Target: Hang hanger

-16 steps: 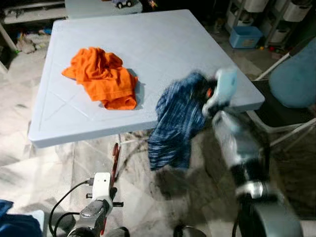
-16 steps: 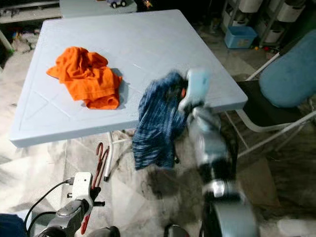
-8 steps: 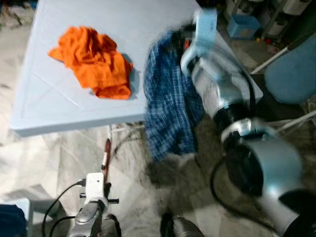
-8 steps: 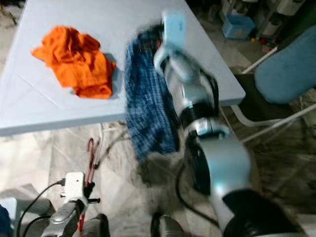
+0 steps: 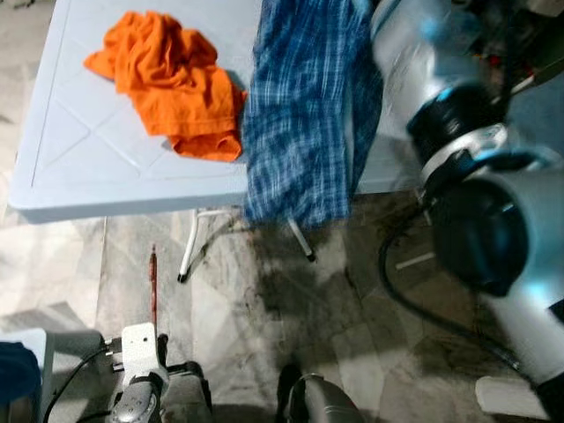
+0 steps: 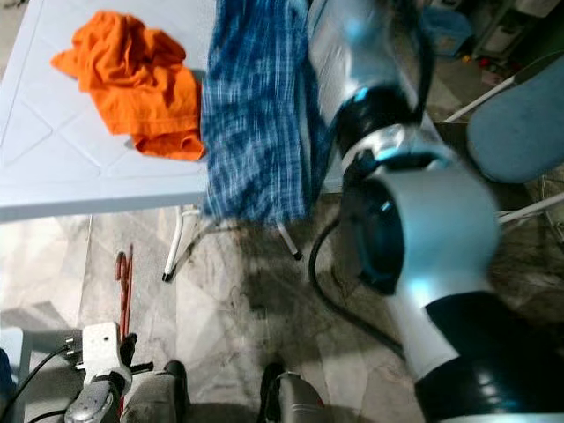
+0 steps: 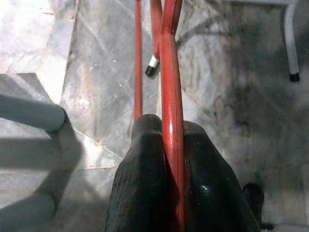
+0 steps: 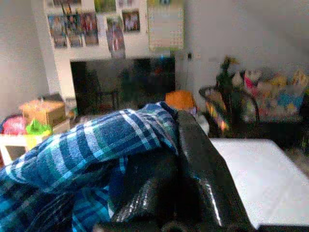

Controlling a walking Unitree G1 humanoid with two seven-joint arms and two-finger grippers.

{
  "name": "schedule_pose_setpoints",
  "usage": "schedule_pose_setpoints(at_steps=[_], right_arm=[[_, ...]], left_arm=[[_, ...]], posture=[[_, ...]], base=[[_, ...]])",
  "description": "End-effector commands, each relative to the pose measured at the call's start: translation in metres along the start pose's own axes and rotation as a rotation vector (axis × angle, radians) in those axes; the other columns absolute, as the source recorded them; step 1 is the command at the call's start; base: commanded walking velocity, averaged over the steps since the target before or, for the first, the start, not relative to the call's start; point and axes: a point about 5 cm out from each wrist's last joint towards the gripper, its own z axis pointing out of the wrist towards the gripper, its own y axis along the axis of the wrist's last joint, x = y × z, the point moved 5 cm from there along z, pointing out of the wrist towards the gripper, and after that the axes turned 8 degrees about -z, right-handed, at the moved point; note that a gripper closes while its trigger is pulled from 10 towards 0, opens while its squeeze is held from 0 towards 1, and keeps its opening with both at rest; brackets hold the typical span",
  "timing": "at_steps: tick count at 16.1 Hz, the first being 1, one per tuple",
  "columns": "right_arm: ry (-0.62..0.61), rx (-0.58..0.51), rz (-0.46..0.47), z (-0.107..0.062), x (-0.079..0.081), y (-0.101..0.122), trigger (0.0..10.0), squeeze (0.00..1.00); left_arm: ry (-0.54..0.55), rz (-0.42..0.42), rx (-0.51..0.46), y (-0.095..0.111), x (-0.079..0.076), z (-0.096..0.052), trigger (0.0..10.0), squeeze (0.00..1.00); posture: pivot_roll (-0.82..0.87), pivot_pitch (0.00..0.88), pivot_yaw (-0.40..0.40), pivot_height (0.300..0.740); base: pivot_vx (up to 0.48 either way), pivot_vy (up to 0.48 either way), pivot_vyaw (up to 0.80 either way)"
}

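Note:
A red hanger (image 7: 170, 72) is clamped between the two black fingers of my left gripper (image 7: 169, 133), held low over the tiled floor; the hanger (image 5: 152, 286) shows as a thin red bar under the table edge. My right arm (image 5: 458, 132) is raised high, blurred. In the right wrist view my right gripper (image 8: 186, 145) is shut on a blue plaid shirt (image 8: 91, 154). The shirt (image 5: 304, 115) hangs down in front of the light blue table (image 5: 79, 185).
A crumpled orange cloth (image 5: 172, 79) lies on the table's left part. White table legs (image 5: 187, 256) reach the marble floor. A blue-backed chair (image 6: 520, 123) stands to the right. The right wrist view shows a dark TV (image 8: 120, 82) and shelves.
My right arm has swung upward, lifting the plaid shirt higher, its lower end still below the table edge. The head camera has tilted. The left gripper stays low with the hanger.

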Motion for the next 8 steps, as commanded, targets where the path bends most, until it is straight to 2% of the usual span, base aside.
schedule_pose_setpoints(at_steps=[1, 2, 3, 4, 5, 7, 8], right_arm=[[-0.025, -0.086, -0.044, 0.005, -0.01, 0.029, 10.0, 0.0], [-0.053, -0.118, -0.068, 0.004, -0.024, 0.038, 10.0, 0.0], [-0.064, -0.117, -0.062, 0.002, -0.029, 0.038, 10.0, 0.0], [-0.066, -0.069, -0.08, -0.005, -0.036, 0.017, 10.0, 0.0], [-0.036, 0.015, -0.135, -0.015, -0.034, -0.016, 10.0, 0.0], [0.022, 0.164, -0.154, -0.039, -0.03, -0.073, 10.0, 0.0], [0.073, 0.234, -0.151, -0.053, -0.024, -0.099, 10.0, 0.57]], left_arm=[[-0.006, -0.001, 0.002, -0.003, -0.006, -0.003, 10.0, 0.0], [-0.006, -0.004, -0.006, -0.002, -0.006, -0.003, 10.0, 0.0], [-0.007, -0.005, -0.005, -0.003, -0.006, -0.003, 10.0, 0.0], [-0.008, -0.003, -0.004, -0.004, -0.006, -0.004, 10.0, 0.0], [-0.013, -0.003, 0.0, -0.006, -0.008, -0.005, 10.0, 0.0], [-0.027, -0.003, 0.007, -0.008, -0.011, -0.005, 10.0, 0.0], [-0.032, -0.002, 0.01, -0.008, -0.012, -0.005, 10.0, 0.0]], posture=[[0.34, 0.266, -0.185, 0.74], [0.34, 0.266, -0.185, 0.74], [0.33, 0.267, -0.185, 0.74], [0.33, 0.267, -0.184, 0.74], [0.33, 0.268, -0.183, 0.74], [0.32, 0.272, -0.179, 0.74], [0.32, 0.272, -0.179, 0.74]], base=[[0.0, 0.0, 0.0], [0.0, 0.0, 0.0], [0.0, 0.0, 0.0], [0.0, 0.0, 0.0], [0.0, 0.0, 0.0], [0.0, 0.0, 0.0], [0.0, 0.0, 0.0]])
